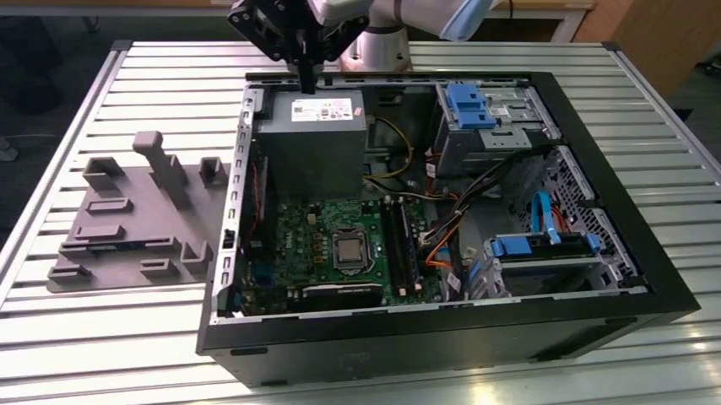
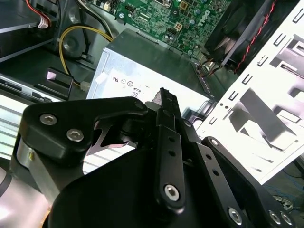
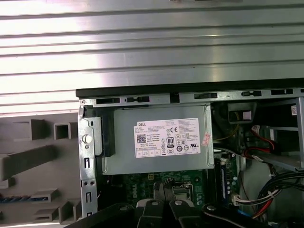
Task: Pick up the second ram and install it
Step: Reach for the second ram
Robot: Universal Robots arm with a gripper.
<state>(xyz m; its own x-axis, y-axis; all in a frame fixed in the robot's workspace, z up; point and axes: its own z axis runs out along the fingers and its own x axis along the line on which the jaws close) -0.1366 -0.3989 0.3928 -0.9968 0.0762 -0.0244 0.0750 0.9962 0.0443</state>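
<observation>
Exterior view takes in a slatted metal table [image 1: 101,354] carrying an open computer case [image 1: 451,342], and beside it, on the exterior view's left, a grey moulded holder [image 1: 135,219] with upright posts and blocks. Inside the case the grey power supply [image 1: 310,143] fills the far corner, with the green motherboard [image 1: 304,228] next to it and the long black slots [image 1: 403,245] along the board's edge, close to a tangle of orange cables [image 1: 440,232]. The second ram [image 1: 113,245] appears to be the thin strip with blue marks lying low in the holder, outside the case; in the first wrist view it is a bluish sliver [image 3: 19,198] between 2 grey blocks. The gripper [image 1: 306,84] hangs over the far rim of the case above the power supply, well apart from the ram. In the second wrist view its fingers meet at the tip [image 2: 164,95] with nothing between them, so it looks closed and empty. The risks, as I judge them: the case wall and the holder's tall posts stand between gripper and ram and could be clipped; the stick sits shallow between blocks, so an off-centre pinch could tilt it, and a tilted stick may jam in a slot or snag the cables.
</observation>
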